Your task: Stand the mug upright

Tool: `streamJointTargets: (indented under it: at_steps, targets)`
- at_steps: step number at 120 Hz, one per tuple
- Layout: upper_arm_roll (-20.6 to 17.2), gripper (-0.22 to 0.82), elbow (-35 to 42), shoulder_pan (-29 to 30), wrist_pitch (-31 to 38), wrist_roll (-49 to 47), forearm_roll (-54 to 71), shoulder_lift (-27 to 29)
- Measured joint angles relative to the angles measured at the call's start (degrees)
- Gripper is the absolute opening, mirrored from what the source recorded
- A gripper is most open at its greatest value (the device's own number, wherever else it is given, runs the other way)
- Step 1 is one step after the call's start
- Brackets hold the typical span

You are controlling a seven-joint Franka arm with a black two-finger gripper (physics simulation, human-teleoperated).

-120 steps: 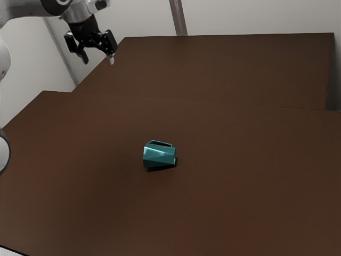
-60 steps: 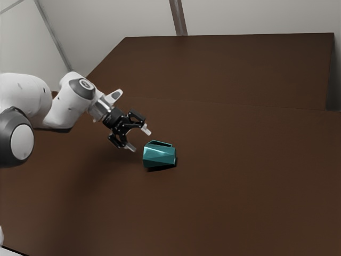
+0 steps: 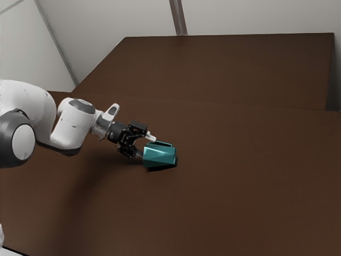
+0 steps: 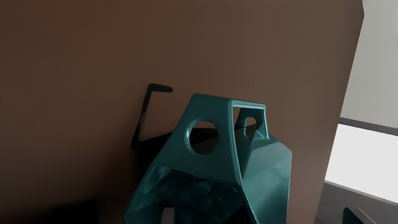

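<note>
Brown tabletop spreads beneath our arm, which reaches in low from the exterior view's left and slants down toward the teal mug. That mug lies on its side on the tabletop. We have our gripper spread wide, one finger at the mug's open mouth.

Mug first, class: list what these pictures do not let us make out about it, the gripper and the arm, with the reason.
- Mug, inside: exterior view, hidden by its own wall.
- Mug, lower rim: wrist view, cut off by the bottom edge.
- Gripper, any contact: exterior view, too small.
- Arm, base: cut off by the exterior view's left edge.
</note>
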State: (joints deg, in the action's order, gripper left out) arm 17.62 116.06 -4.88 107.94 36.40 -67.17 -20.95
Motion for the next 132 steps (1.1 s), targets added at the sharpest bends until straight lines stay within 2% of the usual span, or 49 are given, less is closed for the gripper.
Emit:
streamJointTargets:
  at_steps: [12,19,38,47,79,104,115,132]
  targets:
    - [-0.3,0.58,0.5,-0.4,1.4,2.4,-2.9,-0.2]
    - [-0.6,0.54,0.8,-0.8,2.0,3.6,-3.9,-0.2]
    - [-0.8,0.18,2.1,-1.0,3.0,6.1,-6.3,-0.2]
    - [-0.8,0.06,2.1,-1.1,3.2,7.1,-6.8,-0.1]
    - [-0.8,-0.12,1.7,-1.0,3.2,9.9,-10.5,0.8]
    - [-0.8,-0.14,0.3,-1.7,3.2,11.5,-11.4,2.7]
    - [-0.8,-0.15,-5.5,-2.2,3.8,11.6,-3.6,3.5]
    - [-2.7,-0.16,-14.3,-4.0,6.1,8.7,25.5,4.4]
